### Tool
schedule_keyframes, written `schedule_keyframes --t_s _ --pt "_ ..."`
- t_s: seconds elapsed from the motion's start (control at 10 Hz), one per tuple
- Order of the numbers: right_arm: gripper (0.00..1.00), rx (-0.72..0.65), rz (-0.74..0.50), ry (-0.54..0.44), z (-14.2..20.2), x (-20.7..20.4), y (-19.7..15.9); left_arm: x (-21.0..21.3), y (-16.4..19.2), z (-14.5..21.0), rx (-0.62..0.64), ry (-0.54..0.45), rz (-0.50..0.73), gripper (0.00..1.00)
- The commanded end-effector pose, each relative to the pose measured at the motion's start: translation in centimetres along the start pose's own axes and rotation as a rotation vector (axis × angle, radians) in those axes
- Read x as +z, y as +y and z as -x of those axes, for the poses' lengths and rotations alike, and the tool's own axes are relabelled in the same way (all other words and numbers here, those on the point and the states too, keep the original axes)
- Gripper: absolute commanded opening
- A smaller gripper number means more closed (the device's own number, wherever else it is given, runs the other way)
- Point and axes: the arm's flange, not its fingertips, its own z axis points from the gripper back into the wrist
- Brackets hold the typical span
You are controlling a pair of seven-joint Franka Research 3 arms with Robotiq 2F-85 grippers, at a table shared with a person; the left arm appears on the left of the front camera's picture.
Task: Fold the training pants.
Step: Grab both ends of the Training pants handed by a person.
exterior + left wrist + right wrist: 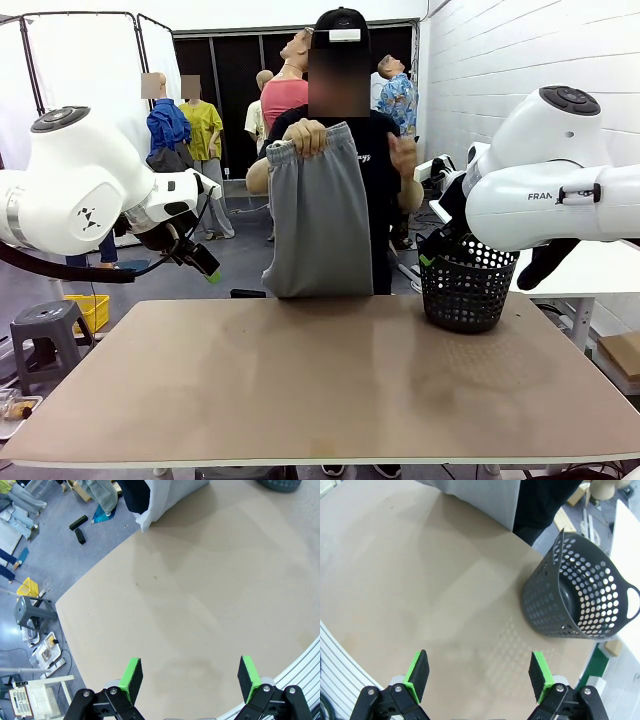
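Closest to me, under each wrist, both pincers hang with jaws spread wide and nothing between the green pads: the left pincer (pixel 190 674) over the left side of the desk (pixel 320 390), the right pincer (pixel 479 674) over its right side. I judge they are raised and kept apart like this to leave the middle of the brown top free for cloth to be laid out. Farther on, toward the far right corner, a black perforated basket (pixel 580 597) stands on the desk, and I see nothing in it from the right wrist. It sits off to the side, probably so as not to crowd the folding space. Beyond the far edge stands a person, who grips the gathered waistband of the light grey training pants (pixel 318 220) in one hand (pixel 308 138) at chest height. The pants hang straight down, their lower end reaching about the desk's far edge; whether it touches I cannot tell. Held up that way the cloth falls smooth, which I take as readiness to lower it onto the desk. No fold has begun there, and neither pincer is near the cloth.
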Motion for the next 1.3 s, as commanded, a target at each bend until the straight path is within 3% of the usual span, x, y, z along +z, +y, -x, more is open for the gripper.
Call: schedule_keyframes --t_s 0.0,1.2 --pt "1.00 -0.001 -0.003 0.001 0.02 -0.08 -0.03 -0.13 0.08 -0.06 -0.010 0.001 0.002 1.00" --pt "1.00 -0.001 -0.003 0.001 0.02 -0.08 -0.03 -0.13 0.08 -0.06 -0.010 0.001 0.002 1.00"
